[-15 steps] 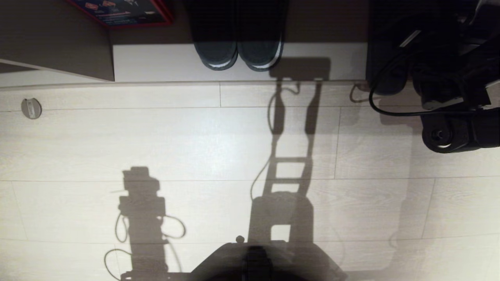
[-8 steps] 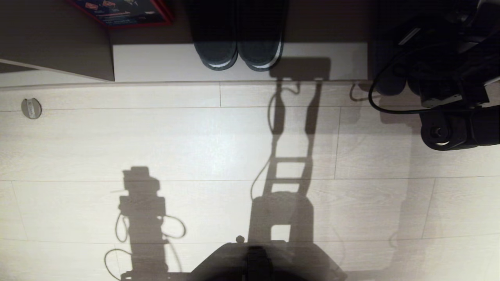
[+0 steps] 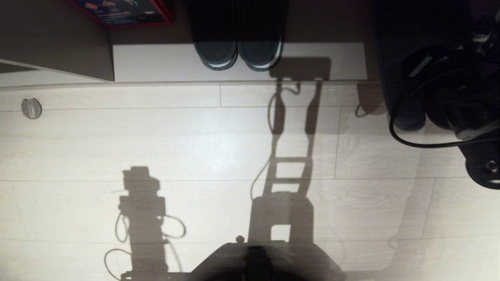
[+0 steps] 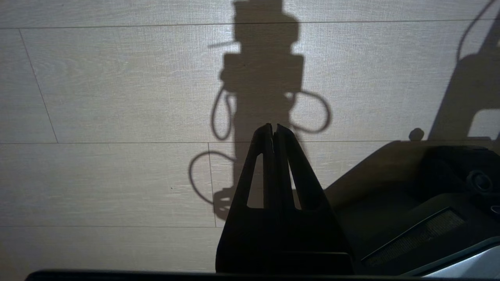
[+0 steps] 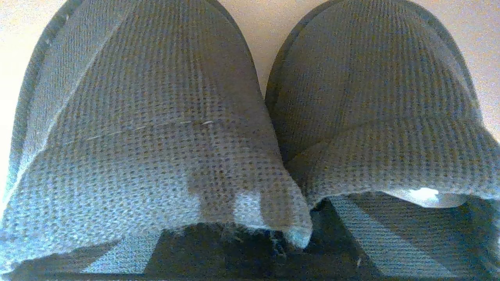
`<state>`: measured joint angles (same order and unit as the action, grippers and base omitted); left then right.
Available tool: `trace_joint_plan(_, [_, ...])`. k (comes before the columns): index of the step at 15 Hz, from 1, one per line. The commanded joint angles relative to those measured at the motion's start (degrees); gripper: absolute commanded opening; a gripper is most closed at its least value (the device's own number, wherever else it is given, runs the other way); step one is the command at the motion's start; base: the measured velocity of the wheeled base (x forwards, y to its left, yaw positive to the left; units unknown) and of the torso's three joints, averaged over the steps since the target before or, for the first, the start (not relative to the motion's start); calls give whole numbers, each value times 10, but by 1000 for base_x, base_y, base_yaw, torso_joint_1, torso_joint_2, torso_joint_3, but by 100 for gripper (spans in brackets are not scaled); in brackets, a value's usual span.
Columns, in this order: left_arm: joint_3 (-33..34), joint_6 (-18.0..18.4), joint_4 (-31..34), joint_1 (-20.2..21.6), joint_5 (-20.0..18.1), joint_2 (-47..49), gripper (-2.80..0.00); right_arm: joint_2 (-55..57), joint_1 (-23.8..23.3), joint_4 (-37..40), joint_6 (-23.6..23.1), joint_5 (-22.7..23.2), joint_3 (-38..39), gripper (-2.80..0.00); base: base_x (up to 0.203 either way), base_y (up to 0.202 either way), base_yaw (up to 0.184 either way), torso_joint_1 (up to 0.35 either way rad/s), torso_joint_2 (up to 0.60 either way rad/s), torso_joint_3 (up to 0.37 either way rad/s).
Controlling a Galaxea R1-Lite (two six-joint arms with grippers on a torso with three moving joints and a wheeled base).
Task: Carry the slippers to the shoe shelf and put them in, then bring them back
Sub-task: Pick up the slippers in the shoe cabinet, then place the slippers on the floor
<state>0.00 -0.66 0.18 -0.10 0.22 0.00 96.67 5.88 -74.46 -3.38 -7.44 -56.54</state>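
Note:
The two slate-grey slippers (image 5: 164, 128) fill the right wrist view side by side, their woven bands bunched together in the middle. My right gripper (image 5: 291, 240) is shut on those bunched inner edges, and its fingers are mostly hidden under the fabric. In the head view the slippers (image 3: 408, 115) hang as a dark shape under my right arm (image 3: 468, 117), at the far right, just in front of the shoe shelf (image 3: 164, 62). My left gripper (image 4: 273, 127) is shut and empty, parked above the floor.
A near-black pair of shoes with white-striped soles (image 3: 239, 54) stands on the shelf's pale base board. An upright divider panel (image 3: 58, 39) is at the left, with a red-edged box (image 3: 121, 11) behind it. A round floor fitting (image 3: 31, 108) sits far left. My own base (image 3: 258, 261) is at the near edge.
My right arm has drawn back from the shelf toward me, and the dark slippers have come out over the floor with it. The left arm and the camera have stayed still.

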Motion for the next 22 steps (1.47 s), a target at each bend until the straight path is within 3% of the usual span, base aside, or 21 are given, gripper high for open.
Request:
trace_joint_plan(1, [0, 0, 0, 0, 0, 0, -280, -90, 9, 2, -1, -1, 76, -280, 0, 0, 0, 0, 0, 0])
trace_joint_plan(3, [0, 0, 0, 0, 0, 0, -280, -172, 25, 30, -7, -1, 168, -280, 0, 0, 0, 0, 0, 0])
trace_joint_plan(7, [0, 0, 0, 0, 0, 0, -280, -307, 38, 120, -25, -3, 280, -280, 0, 0, 0, 0, 0, 0])
trace_joint_plan(12, [0, 0, 0, 0, 0, 0, -280, -576, 38, 360, -33, 3, 321, -280, 0, 0, 0, 0, 0, 0])
trace_joint_plan(14, [0, 1, 0, 0, 0, 0, -280, -688, 19, 461, -33, 25, 336, -280, 0, 0, 0, 0, 0, 0])
trace_joint_plan(17, [0, 1, 0, 0, 0, 0, -280, -802, -35, 539, -31, 70, 367, -280, 0, 0, 0, 0, 0, 0])
trace_joint_plan(22, [0, 2, 0, 0, 0, 0, -280, -966, -55, 699, -29, 116, 488, -280, 0, 0, 0, 0, 0, 0])
